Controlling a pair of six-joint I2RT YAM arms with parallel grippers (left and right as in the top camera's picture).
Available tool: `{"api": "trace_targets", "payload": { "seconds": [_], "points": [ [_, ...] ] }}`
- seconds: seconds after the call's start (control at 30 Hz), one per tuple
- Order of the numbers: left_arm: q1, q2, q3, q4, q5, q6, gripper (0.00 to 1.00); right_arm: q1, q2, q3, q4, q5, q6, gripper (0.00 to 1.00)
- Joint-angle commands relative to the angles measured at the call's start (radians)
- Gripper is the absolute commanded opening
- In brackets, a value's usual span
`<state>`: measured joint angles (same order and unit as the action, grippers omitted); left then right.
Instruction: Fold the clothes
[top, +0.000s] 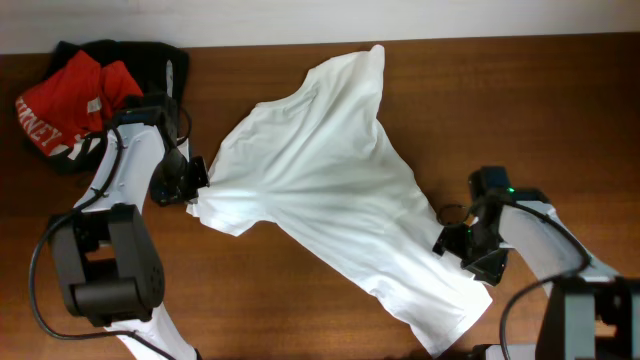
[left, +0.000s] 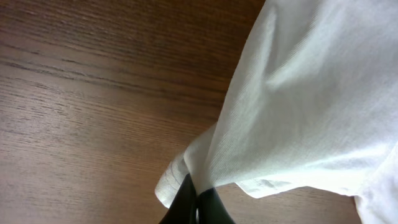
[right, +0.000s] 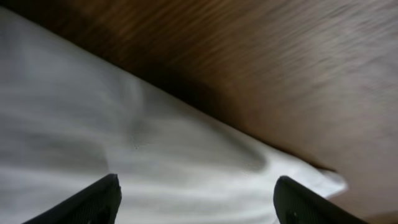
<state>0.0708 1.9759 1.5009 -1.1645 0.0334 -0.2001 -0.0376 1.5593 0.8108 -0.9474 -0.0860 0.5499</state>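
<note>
Black left fingers (left: 214, 208), pinched shut on an edge of the plain white cotton T-shirt (top: 330, 190).
Right fingers (right: 93, 202) spread apart over the opposite hem; long axis diagonal between both.

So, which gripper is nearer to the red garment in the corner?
Left. The left gripper, pinching the white T-shirt at its edge, is a short way from the red garment; the right gripper hangs open over the shirt's opposite end, with the whole shirt between.

Bare desk (top: 290, 300) lies open along the near edge below the white T-shirt (top: 320, 170) and at the far right corner. A red garment (top: 60, 100) and a black garment (top: 150, 55) crowd the far left.
</note>
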Motion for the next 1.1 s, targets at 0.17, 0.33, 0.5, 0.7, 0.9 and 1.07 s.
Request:
{"api": "trace_targets", "payload": {
  "seconds": [0.17,0.33,0.5,0.7,0.9,1.07],
  "points": [
    [0.003,0.004,0.015,-0.014,-0.006,-0.009,0.00,0.103,0.084,-0.005,0.121,0.047,0.018,0.61],
    [0.003,0.004,0.015,-0.015,-0.004,-0.009,0.00,0.098,0.084,-0.005,0.151,0.119,0.017,0.19],
    [0.003,0.004,0.015,-0.016,0.005,-0.009,0.00,0.008,0.084,0.035,0.205,0.148,0.011,0.04],
    [0.003,0.004,0.015,-0.019,0.066,-0.029,0.00,-0.168,0.084,0.349,0.162,0.145,-0.112,0.04],
    [-0.009,0.004,0.015,-0.014,0.189,-0.032,0.00,-0.205,0.084,0.667,0.068,0.143,-0.131,0.99],
    [-0.057,0.004,0.015,0.008,0.191,-0.032,0.00,-0.205,0.085,0.711,-0.180,0.139,-0.130,0.99]
  ]
}}
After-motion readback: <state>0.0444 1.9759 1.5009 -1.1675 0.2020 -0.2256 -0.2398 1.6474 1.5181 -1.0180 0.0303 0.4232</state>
